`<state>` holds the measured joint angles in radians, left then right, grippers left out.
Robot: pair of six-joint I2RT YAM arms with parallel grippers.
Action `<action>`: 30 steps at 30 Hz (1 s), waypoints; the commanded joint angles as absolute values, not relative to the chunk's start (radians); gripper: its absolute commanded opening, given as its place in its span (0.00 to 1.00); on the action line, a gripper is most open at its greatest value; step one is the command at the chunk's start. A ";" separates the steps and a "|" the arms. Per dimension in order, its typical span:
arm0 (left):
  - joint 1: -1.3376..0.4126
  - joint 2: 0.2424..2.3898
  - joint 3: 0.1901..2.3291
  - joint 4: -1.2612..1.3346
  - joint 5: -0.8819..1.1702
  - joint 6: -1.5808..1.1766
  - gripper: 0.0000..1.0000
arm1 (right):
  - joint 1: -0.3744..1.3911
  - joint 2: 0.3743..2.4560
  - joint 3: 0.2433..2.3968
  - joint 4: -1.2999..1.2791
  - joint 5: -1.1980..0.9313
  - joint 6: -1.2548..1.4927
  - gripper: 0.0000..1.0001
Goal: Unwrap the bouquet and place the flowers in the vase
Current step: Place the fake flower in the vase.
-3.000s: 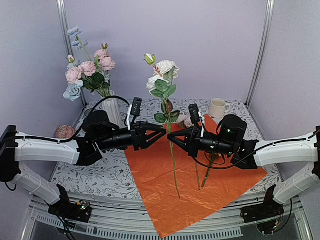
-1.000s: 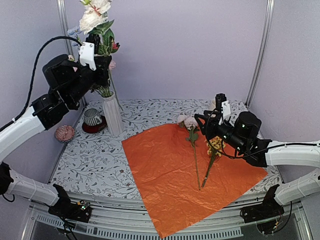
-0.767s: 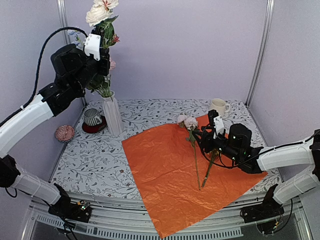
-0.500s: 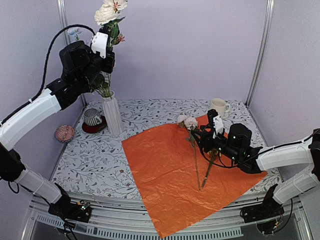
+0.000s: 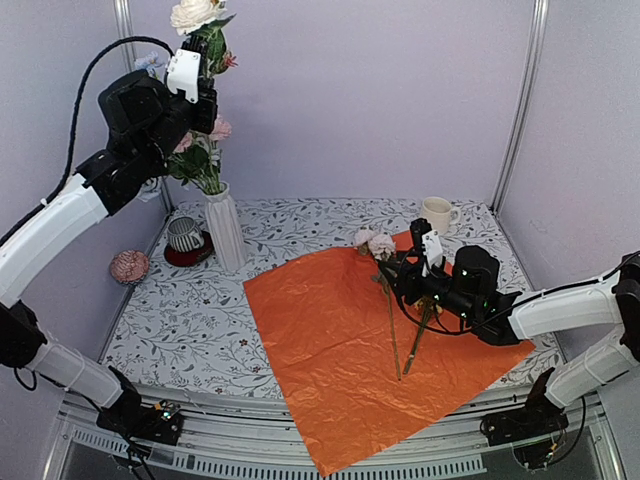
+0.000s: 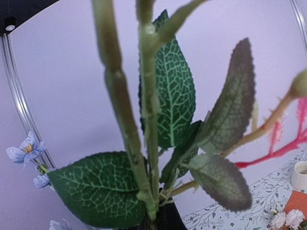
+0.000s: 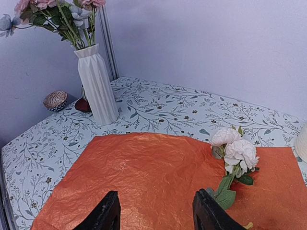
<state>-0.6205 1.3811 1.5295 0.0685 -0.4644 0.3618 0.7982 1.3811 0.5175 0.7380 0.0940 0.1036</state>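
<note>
**Left arm up with a white flower over the vase, right arm low over the orange paper.**

The left arm's jaws were high up, closed on the stem of a white flower [image 5: 193, 14] whose bloom rose above them. Directly below them stood the white ribbed vase [image 5: 225, 232], with pink and blue flowers [image 5: 200, 150] in it reaching up to just beneath those jaws. A striped cup [image 5: 184, 233] on a red saucer [image 5: 178, 258] sat far below and slightly left of them. The right arm's jaws hung low over the orange paper [image 5: 330, 360] spread on the desk [image 5: 170, 340]. Two pink blooms [image 5: 375, 243] lay just beyond those jaws, a second stem [image 5: 413, 345] lay on the near side of them, and a cream mug [image 5: 435, 214] stood behind them.
</note>
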 commanded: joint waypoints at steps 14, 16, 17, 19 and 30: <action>-0.559 1.452 1.518 0.077 -0.479 0.335 0.00 | 0.796 1.401 0.553 0.737 0.080 0.095 0.54; -0.547 1.464 1.511 0.071 -0.462 0.316 0.00 | 0.797 1.400 0.555 0.730 0.075 0.095 0.54; -0.543 1.469 1.508 0.070 -0.458 0.309 0.00 | 0.797 1.400 0.557 0.729 0.074 0.095 0.54; -0.536 1.480 1.506 0.061 -0.452 0.295 0.00 | 0.797 1.402 0.560 0.725 0.071 0.096 0.54; -0.502 1.586 1.561 -0.061 -0.427 0.207 0.00 | 0.796 1.422 0.580 0.703 0.046 0.103 0.55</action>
